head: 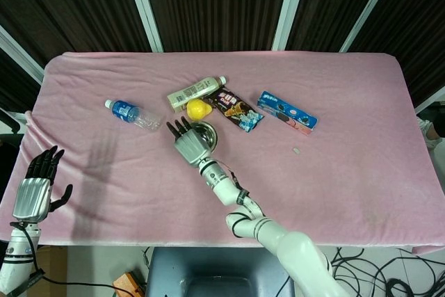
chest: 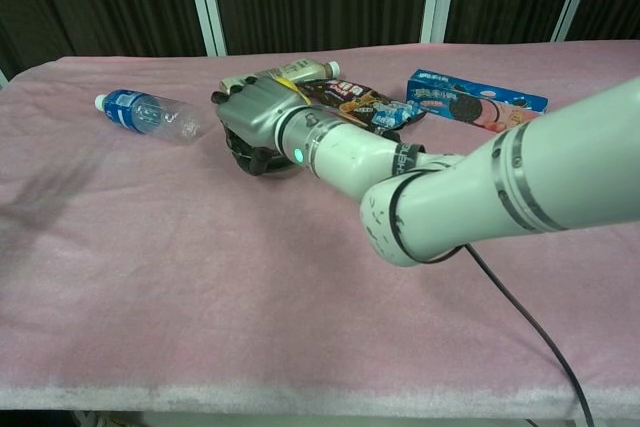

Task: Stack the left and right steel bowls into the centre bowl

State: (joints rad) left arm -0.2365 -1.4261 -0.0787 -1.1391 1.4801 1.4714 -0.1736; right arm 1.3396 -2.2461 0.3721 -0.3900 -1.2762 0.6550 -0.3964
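Observation:
Only one steel bowl (head: 208, 137) shows, at the table's centre, with just its right part visible. My right hand (head: 186, 145) lies over its left part, back up, dark fingers reaching past the rim. In the chest view the right hand (chest: 255, 117) and forearm cover the bowl completely, and the fingers curl down like a claw. No frame shows whether a second bowl sits under the palm or inside the centre one. My left hand (head: 33, 196) hovers off the table's front left corner with its fingers apart, holding nothing.
Behind the bowl lie a yellow lemon (head: 198, 108), a beige bottle (head: 195, 92) and a dark snack packet (head: 236, 110). A blue-labelled water bottle (head: 132, 114) lies to the left, a blue cookie box (head: 287, 113) to the right. Pink cloth (head: 348, 186) covers the table.

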